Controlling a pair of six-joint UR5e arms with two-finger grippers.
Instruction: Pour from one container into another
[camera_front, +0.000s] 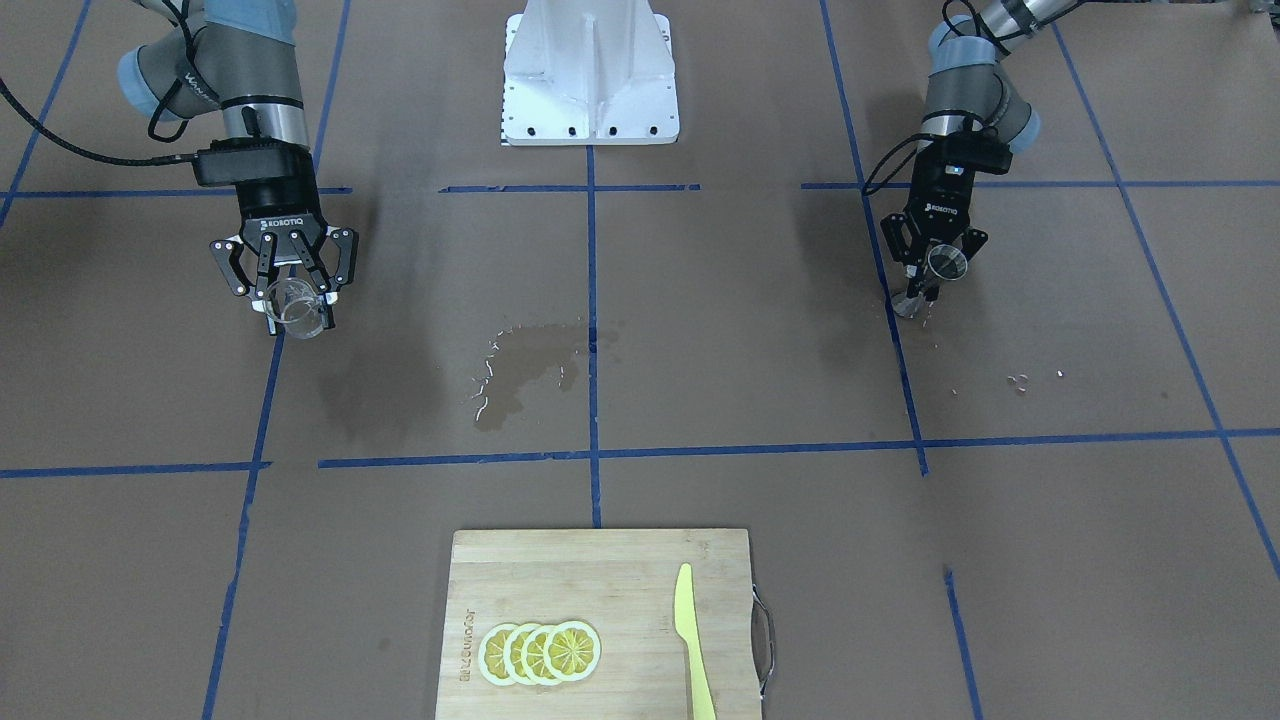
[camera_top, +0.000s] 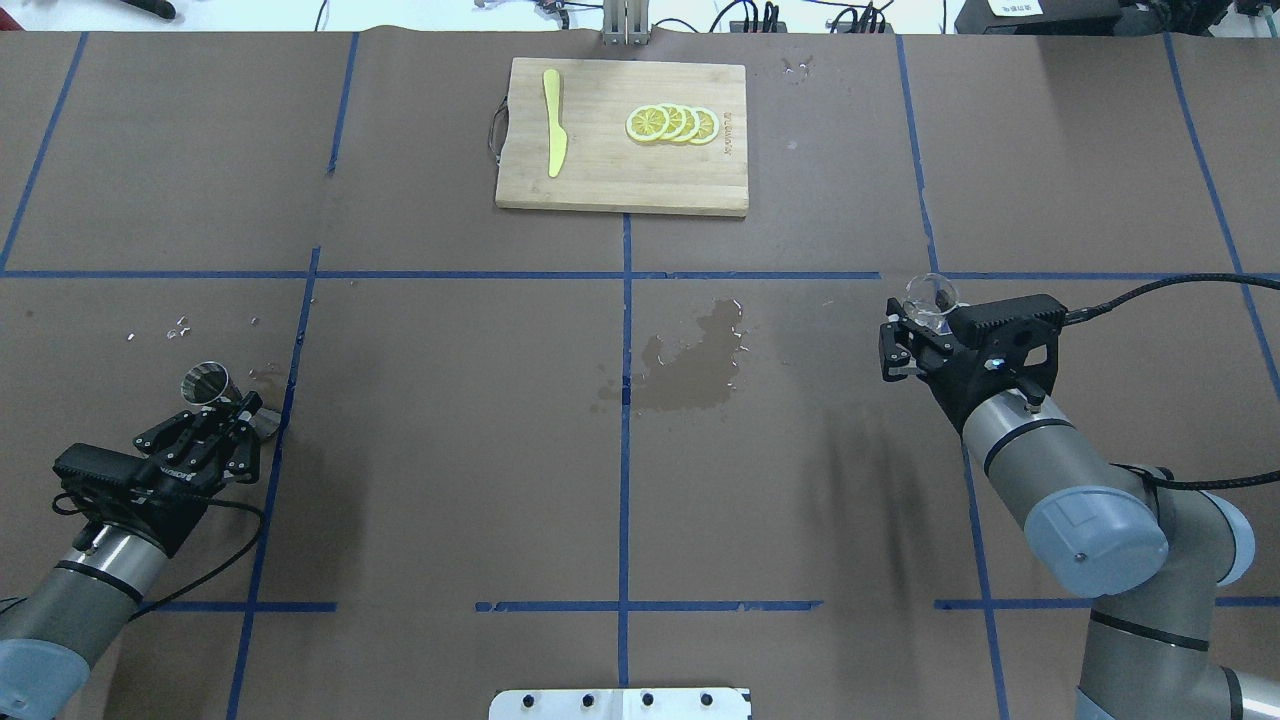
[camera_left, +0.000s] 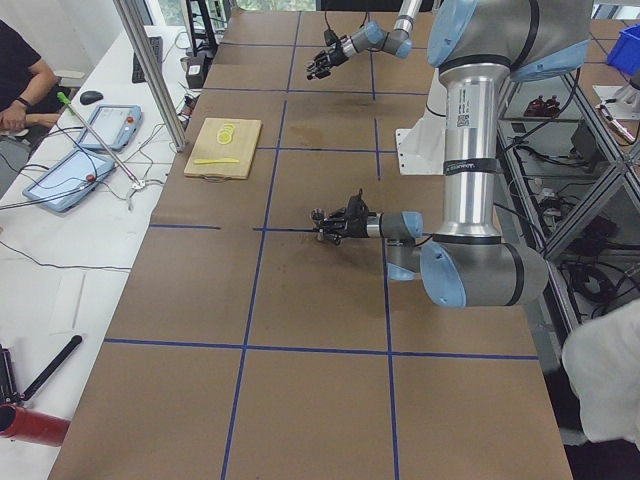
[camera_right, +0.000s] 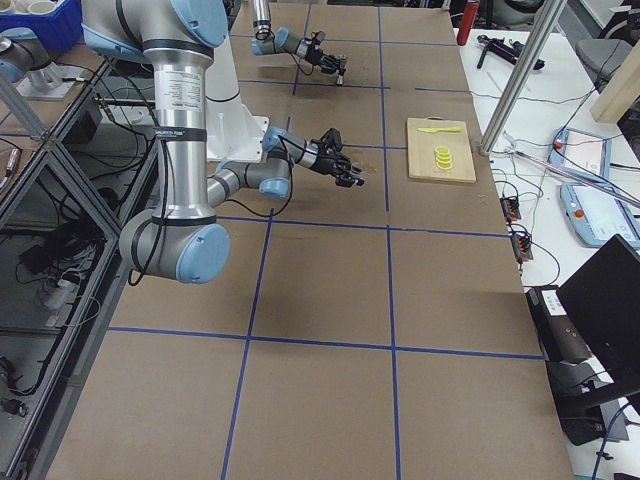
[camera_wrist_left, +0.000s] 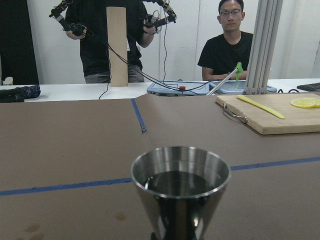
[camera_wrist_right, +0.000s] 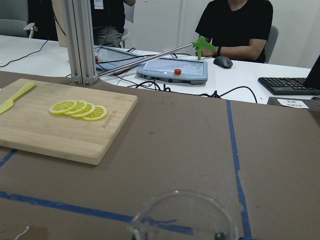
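Note:
My right gripper is shut on the small clear glass tumbler, held above the table at the robot's right. In the right wrist view only the tumbler's rim shows, at the bottom edge. On the robot's left, my left gripper is shut on the waist of the steel jigger, upright and low over the table. The jigger holds dark liquid in its upper cone. The two containers are far apart.
A wet spill darkens the table's middle. Small drops lie near the jigger. A wooden cutting board with lemon slices and a yellow knife sits at the far edge. People stand behind the table.

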